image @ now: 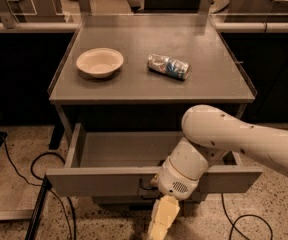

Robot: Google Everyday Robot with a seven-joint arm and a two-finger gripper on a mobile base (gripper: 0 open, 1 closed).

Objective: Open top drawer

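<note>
The top drawer (pixel 99 180) is a wide grey metal drawer under the tabletop, pulled far out toward the camera, and its inside looks bare. Its small dark loop handle (pixel 145 187) shows at the centre front, partly hidden by my wrist. My gripper (pixel 161 223) hangs just below and in front of the handle, pointing down toward the floor, its cream-coloured fingers (pixel 165 215) off the handle. My white arm comes in from the right and crosses the drawer's right half.
A grey metal table (pixel 134 86) bears a cream bowl (pixel 99 61) at the left and a crushed can (pixel 168 66) lying on its side at the right. Black cables (pixel 39 159) run over the speckled floor. Dark benches stand behind.
</note>
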